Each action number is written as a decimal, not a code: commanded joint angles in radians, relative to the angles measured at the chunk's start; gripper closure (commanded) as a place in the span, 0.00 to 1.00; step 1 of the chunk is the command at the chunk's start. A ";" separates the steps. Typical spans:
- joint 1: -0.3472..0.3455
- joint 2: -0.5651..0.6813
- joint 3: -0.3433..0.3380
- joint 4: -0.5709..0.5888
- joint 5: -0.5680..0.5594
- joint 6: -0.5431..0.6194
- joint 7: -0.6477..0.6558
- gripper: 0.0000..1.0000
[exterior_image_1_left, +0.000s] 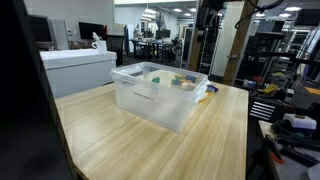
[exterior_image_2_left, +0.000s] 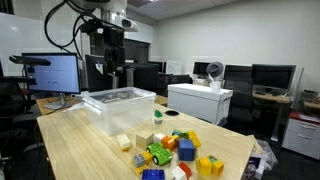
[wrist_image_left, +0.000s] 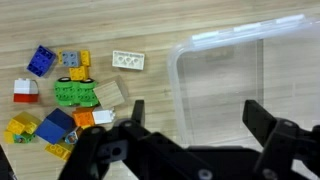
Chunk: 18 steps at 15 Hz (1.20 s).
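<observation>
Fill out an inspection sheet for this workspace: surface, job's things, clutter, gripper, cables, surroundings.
Surface: light wooden tabletop, flat, grain visible.
Job's things: clear plastic bin, looks empty; pile of colourful toy building blocks on the table beside it, outside.
Clutter: nothing seen.
Gripper: black two-finger gripper open, holding nothing, above the bin's edge and the blocks.
Cables: black cables looped by the arm, off the table.
Surroundings: office with lit monitor, desks, white cabinet.
</observation>
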 joint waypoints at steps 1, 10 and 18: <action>-0.012 0.001 0.010 0.002 0.003 -0.002 -0.003 0.00; -0.012 0.001 0.010 0.002 0.003 -0.002 -0.003 0.00; -0.043 0.052 -0.021 0.019 -0.001 0.168 -0.007 0.00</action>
